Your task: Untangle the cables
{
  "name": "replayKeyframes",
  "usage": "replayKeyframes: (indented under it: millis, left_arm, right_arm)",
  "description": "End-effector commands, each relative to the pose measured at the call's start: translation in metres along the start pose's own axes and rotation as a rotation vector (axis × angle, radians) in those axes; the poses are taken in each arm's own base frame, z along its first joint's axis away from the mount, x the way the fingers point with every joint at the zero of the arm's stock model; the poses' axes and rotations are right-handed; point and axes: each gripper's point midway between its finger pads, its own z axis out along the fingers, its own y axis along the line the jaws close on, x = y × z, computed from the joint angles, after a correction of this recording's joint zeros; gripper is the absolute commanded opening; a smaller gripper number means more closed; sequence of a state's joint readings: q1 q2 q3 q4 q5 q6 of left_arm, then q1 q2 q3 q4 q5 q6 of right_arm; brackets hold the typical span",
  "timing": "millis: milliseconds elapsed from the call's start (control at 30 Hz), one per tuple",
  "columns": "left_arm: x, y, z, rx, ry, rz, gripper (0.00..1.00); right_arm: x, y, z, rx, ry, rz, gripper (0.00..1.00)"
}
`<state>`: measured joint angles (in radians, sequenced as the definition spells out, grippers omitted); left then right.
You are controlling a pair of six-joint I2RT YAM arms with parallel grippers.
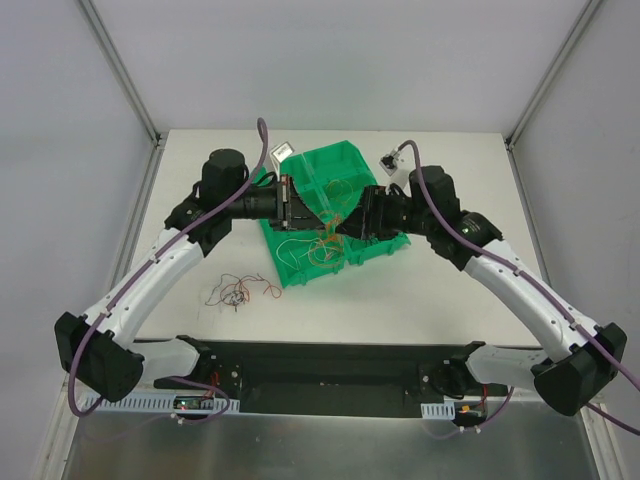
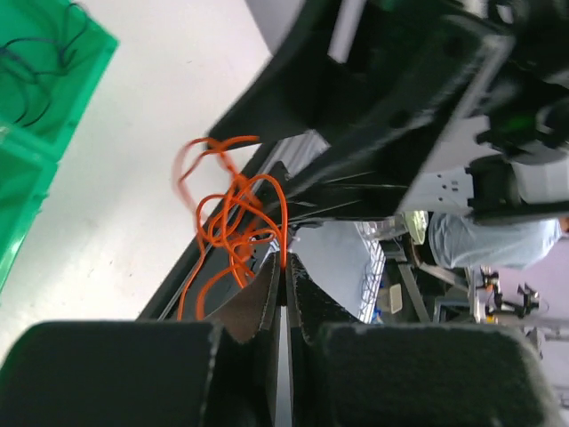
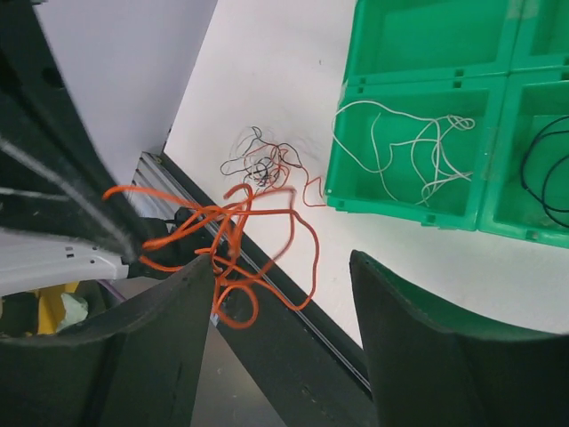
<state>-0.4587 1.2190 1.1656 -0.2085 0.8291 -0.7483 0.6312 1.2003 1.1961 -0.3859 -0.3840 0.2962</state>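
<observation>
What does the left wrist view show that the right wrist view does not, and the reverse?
Only the left wrist view: a person in a blue shirt far behind. Only the right wrist view: a white cable lying in a compartment of the green tray, and a mixed pile of thin cables on the table. Both: the shut left claw, the open right claw, the orange tangle and part of the tray.

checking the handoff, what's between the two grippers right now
The orange cable tangle, pinched in the shut left gripper, hangs before the open right gripper; right wrist view shows it best.
</observation>
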Motion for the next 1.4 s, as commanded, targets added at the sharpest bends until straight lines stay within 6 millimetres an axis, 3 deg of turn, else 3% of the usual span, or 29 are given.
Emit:
replayKeyframes:
  millis: [0, 233, 400, 533, 867, 1067, 1233, 1367]
  left_arm:
    - [-0.010, -0.051, 0.001, 0.174, 0.007, 0.141, 0.00]
    - [-0.009, -0.055, 0.007, 0.199, 0.033, 0.148, 0.00]
    - [-0.011, -0.056, 0.009, 0.205, 0.039, 0.151, 0.00]
    - [-0.009, -0.056, 0.011, 0.217, 0.062, 0.146, 0.00]
    - [-0.009, -0.054, 0.017, 0.225, 0.090, 0.133, 0.00]
    - [-0.008, -0.057, 0.020, 0.232, 0.100, 0.138, 0.00]
    - [-0.008, -0.055, 0.021, 0.226, 0.097, 0.136, 0.00]
    - [-0.010, -0.054, 0.022, 0.215, 0.084, 0.132, 0.00]
  right_arm:
    - [-0.013, 0.023, -0.001, -0.121, -0.073, -0.006, 0.64]
    - [-0.012, 0.022, -0.014, -0.128, -0.134, -0.059, 0.61]
    - [-0.022, -0.010, -0.031, 0.026, -0.209, -0.029, 0.62]
    - [-0.036, -0.009, -0.047, 0.028, -0.269, -0.001, 0.64]
    - [-0.062, 0.009, -0.036, -0.028, -0.244, 0.086, 0.48]
    - [-0.066, 0.010, -0.029, -0.038, -0.230, 0.065, 0.45]
    - [-0.055, 0.004, -0.027, -0.028, -0.194, 0.077, 0.46]
    - [-0.040, 0.008, -0.035, -0.072, -0.171, 0.022, 0.54]
